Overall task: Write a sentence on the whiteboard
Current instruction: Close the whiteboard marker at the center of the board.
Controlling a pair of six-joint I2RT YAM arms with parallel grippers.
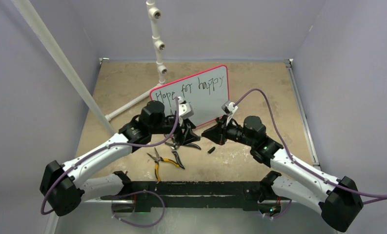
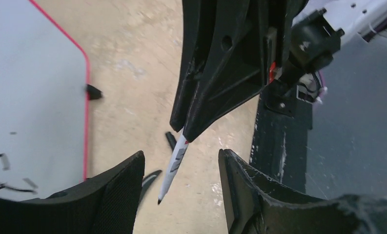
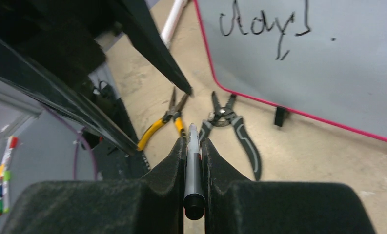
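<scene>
My right claw (image 3: 193, 142) is pressed together on the marker (image 3: 193, 168). It pinches the white barrel between both pads, so the pen runs straight out past my fingertips. My left claw (image 2: 181, 157) stands spread, with 1 finger on each side of the marker's writing end, and neither pad touches it as far as I can see. The 2 claws meet well above the table (image 1: 259, 97), just in front of the whiteboard (image 1: 216, 103). The board sits askew on small black feet toward the far side, its pink-red frame close to my left wrist. The sentence (image 1: 193, 87) is on it in thin black letters. "Hope for happy" shows on the upper line from above, and "days" shows beneath it from my right wrist, with a stray stroke and a dot nearby. On the table below my claws lie 2 tools side by side, the yellow-handled pliers (image 3: 152, 130) and the black-handled pliers (image 3: 242, 136), both apart from the board's edge. A small black cap (image 1: 211, 150) lies alone just right of them.
</scene>
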